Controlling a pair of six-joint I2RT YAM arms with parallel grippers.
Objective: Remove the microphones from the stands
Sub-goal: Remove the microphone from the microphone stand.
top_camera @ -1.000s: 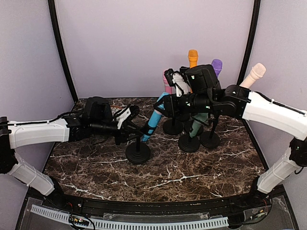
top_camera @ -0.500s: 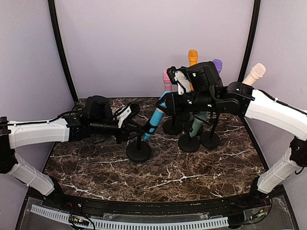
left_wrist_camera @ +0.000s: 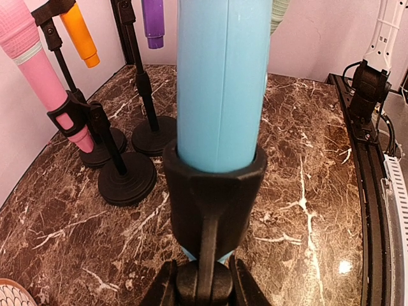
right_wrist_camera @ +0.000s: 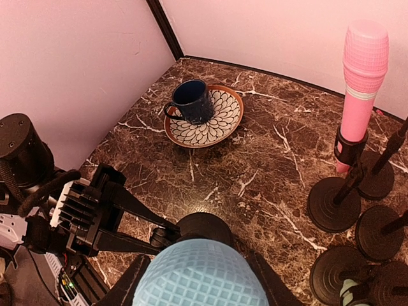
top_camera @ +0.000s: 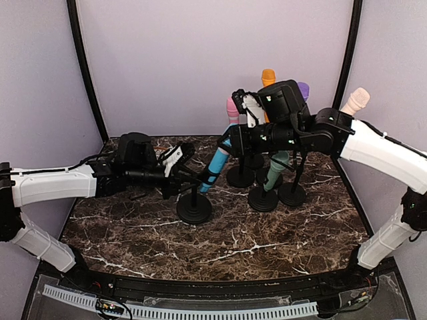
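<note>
Left claw (left_wrist_camera: 204,290): mine, clamped on the stand (top_camera: 194,208) stem, just under its clip (left_wrist_camera: 213,191).
Right claw (right_wrist_camera: 197,285): mine, gripping the blue microphone (left_wrist_camera: 220,83) at its head.
Blue microphone: tilted, seated in the clip.

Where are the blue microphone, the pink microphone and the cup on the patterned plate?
blue microphone (left_wrist_camera: 220,83), left wrist view, on its smooth body above the clip.
pink microphone (right_wrist_camera: 365,54), right wrist view, on its mesh head.
dark blue cup (right_wrist_camera: 194,109), right wrist view, on its outer wall.

Blue mic (top_camera: 216,162) tilted (prob. seated) in stand (top_camera: 194,208).
</note>
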